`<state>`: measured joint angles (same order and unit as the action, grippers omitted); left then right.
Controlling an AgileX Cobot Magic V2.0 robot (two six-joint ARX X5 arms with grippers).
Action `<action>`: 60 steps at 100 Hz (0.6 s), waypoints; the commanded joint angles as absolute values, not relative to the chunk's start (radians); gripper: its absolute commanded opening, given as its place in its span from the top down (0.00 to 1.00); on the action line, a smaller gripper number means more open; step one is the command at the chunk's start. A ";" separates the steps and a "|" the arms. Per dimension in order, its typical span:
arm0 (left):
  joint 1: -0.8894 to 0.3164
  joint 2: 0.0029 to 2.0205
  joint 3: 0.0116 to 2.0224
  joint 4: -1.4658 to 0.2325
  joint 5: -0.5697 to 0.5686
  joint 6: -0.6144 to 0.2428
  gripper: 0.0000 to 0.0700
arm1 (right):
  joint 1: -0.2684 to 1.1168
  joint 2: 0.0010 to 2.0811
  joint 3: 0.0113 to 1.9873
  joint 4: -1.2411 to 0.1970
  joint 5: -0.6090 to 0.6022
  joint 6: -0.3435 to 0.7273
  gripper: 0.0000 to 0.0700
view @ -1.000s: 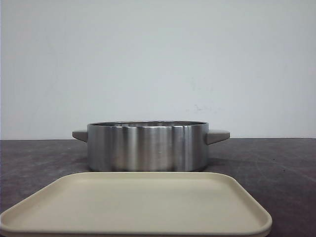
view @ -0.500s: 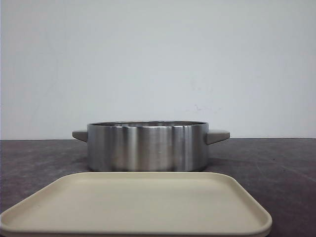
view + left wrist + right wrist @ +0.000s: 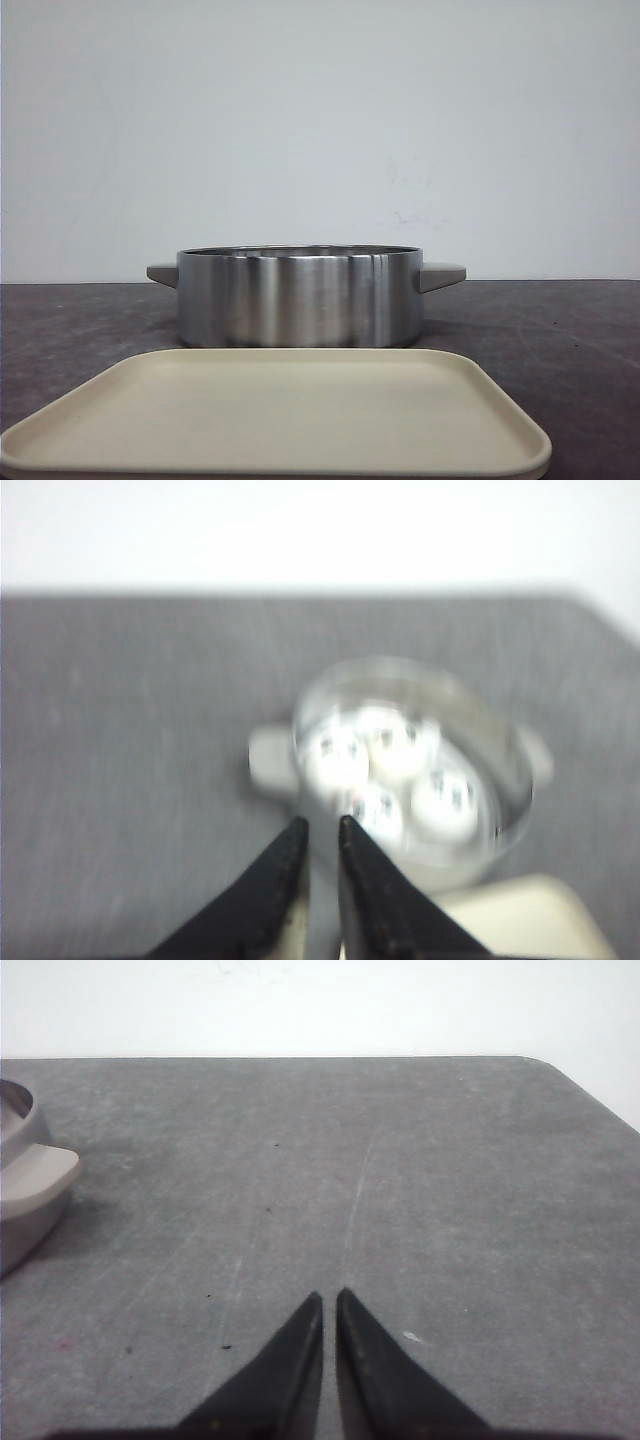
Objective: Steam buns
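Several white buns with black panda faces [image 3: 395, 742] lie together inside a round steel pot [image 3: 470, 700]; that view is blurred. In the front view the pot [image 3: 300, 300] stands mid-table and its wall hides the buns. My left gripper [image 3: 320, 825] is above the table on the near side of the pot, its fingers almost together with nothing between them. My right gripper [image 3: 329, 1298] is shut and empty over bare table, with the pot's beige handle [image 3: 35, 1175] off to one side. Neither gripper shows in the front view.
An empty beige tray [image 3: 280, 410] lies in front of the pot, at the table's near edge, and its corner shows in the left wrist view [image 3: 520, 920]. The table is dark grey, with a white wall behind.
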<state>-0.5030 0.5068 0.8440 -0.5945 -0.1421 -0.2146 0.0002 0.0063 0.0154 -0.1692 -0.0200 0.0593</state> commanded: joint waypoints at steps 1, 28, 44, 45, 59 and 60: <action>-0.459 0.471 0.781 -0.462 -0.086 -0.194 0.98 | 0.002 0.004 0.013 -0.158 -0.020 0.056 0.98; -0.233 0.243 0.437 -0.158 -0.060 -0.194 0.98 | 0.002 0.004 0.013 -0.157 -0.020 0.056 0.98; -0.165 0.142 0.288 -0.150 -0.064 -0.191 0.98 | 0.002 0.004 0.013 -0.157 -0.020 0.056 0.98; -0.161 0.136 0.279 -0.147 -0.064 -0.192 0.98 | 0.002 0.004 0.013 -0.157 -0.020 0.056 0.98; -0.119 0.064 0.167 -0.106 -0.063 -0.203 0.98 | 0.002 0.004 0.013 -0.157 -0.020 0.056 0.98; -0.116 0.060 0.161 -0.104 -0.064 -0.203 0.98 | 0.002 0.004 0.013 -0.157 -0.020 0.056 0.98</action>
<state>-0.1261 0.0772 0.1852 -0.1295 -0.0624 -0.2020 0.0002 0.0063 0.0154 -0.1688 -0.0204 0.0593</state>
